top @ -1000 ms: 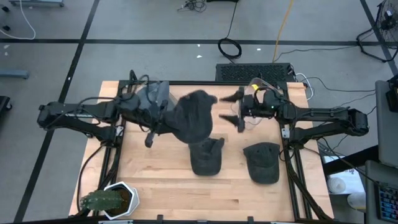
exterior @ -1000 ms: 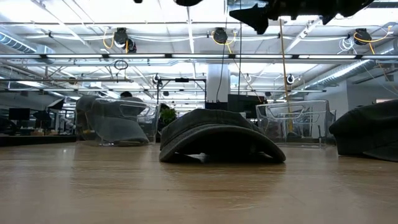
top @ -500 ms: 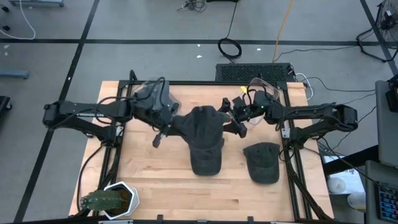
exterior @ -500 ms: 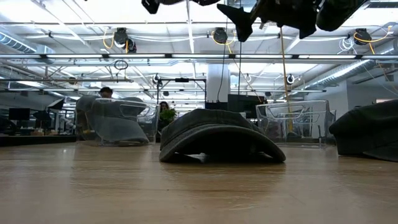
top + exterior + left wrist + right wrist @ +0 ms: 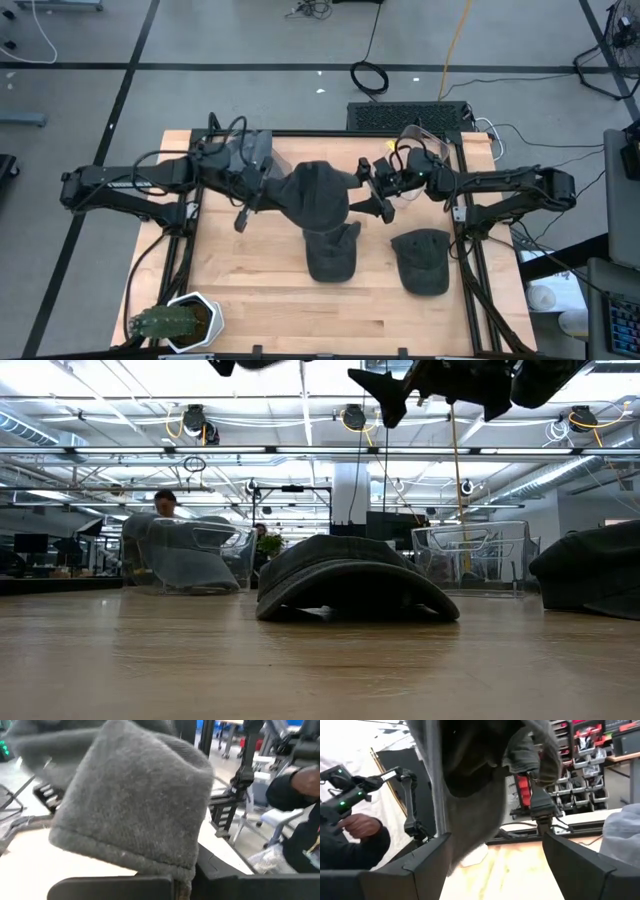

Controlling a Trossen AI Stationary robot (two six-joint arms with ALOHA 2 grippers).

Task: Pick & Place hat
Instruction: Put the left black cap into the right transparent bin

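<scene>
The grey hat (image 5: 318, 193) is held in the air over the middle of the table (image 5: 250, 310), clamped at its left edge by the left gripper (image 5: 268, 196), whose fingers are pressed together on the fabric. Directly beneath and just in front of it a second hat (image 5: 331, 252) lies flat on the wood, and a third hat (image 5: 421, 262) lies to the right of that, well apart from the raised one. Since a second ago the raised hat has stayed roughly in place above the lying hat. Over the same span the right gripper (image 5: 375, 190) has been brought forward until it sits just beside the hat's right edge, its fingers spread wide with fabric hanging between them in the right wrist view, and the gap has been narrowing a little. No grip by that gripper is seen yet. It is judged that a handover or two-handed hold is being prepared, with placement still to come. A planter (image 5: 178, 322) stands at the front-left corner, untouched.
</scene>
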